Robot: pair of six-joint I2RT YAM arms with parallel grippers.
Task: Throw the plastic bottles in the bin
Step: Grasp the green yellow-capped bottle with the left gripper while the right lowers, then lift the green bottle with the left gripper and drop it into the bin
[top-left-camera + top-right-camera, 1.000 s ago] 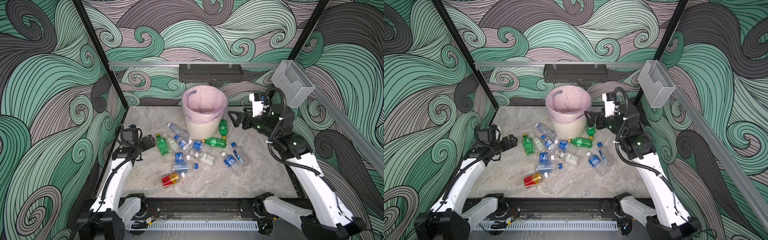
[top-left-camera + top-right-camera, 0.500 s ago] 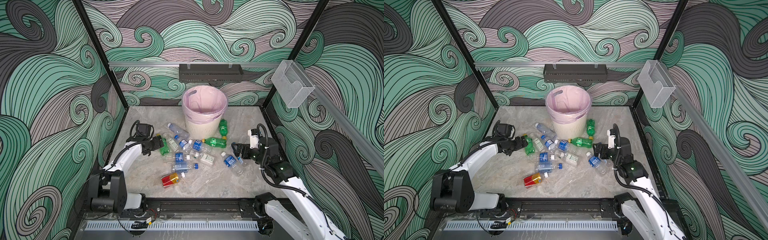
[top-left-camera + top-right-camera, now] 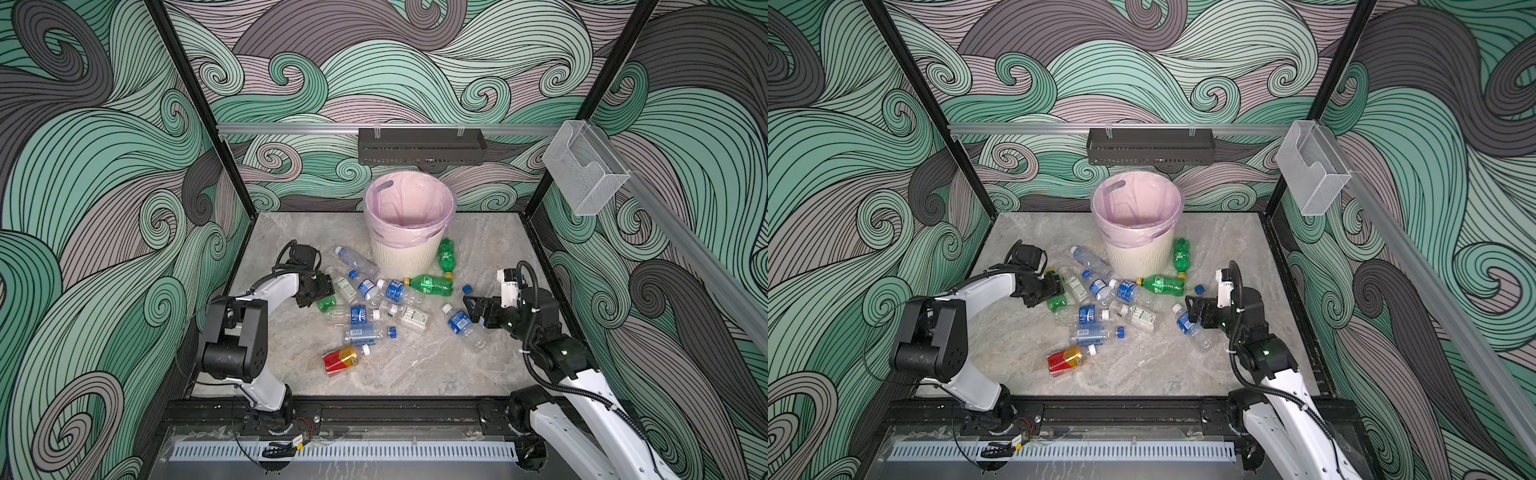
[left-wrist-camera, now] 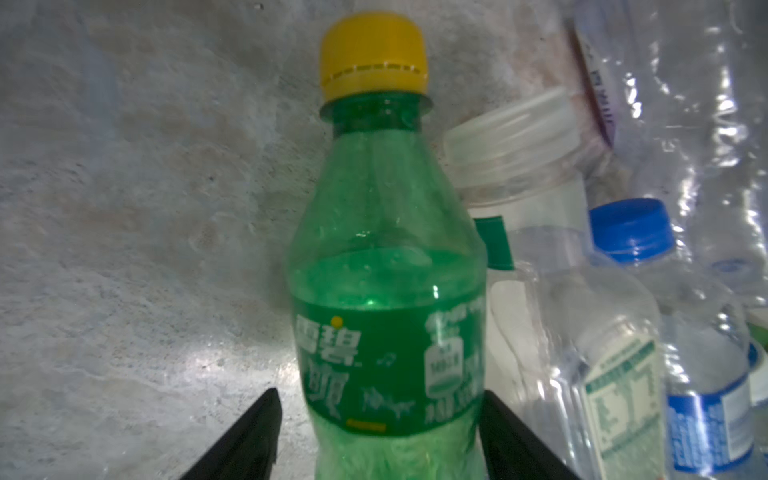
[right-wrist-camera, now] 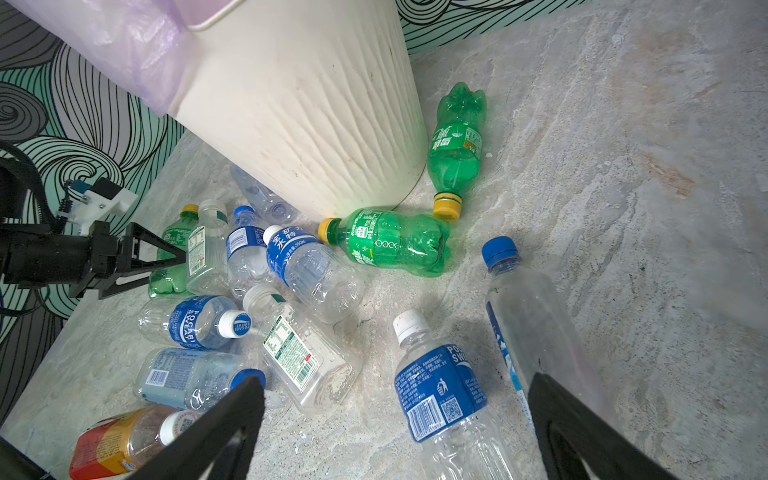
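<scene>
A: Looking first at the left claw (image 4: 378, 395): half-wide, astride the green bottle (image 4: 386, 291) low on its label, touching on one side, with a small gap on the other. Not clenched yet, to judge from the left wrist view.

B: Agreed. And the long axis?

A: In a top view, nearly from 12 to 6 o'clock, yellow cap (image 3: 1051, 271) toward 12, flat on the counter (image 3: 415, 374). Reached from 9 o'clock, so squarely across the body; good for a pinch.

B: And the bin (image 3: 399, 257)?

A: Standing at about 2 o'clock from that claw, near, with other bottles lying between. Probably needing a lift well over the rim.

B: Right claw (image 5: 397, 384)?

A: Released, fully wide, holding nothing. Hanging just above a blue-labelled bottle (image 3: 458, 323) with white cap, lying from 11 to 5 o'clock in a top view. Farther from the green one, so better left to the left arm.
</scene>
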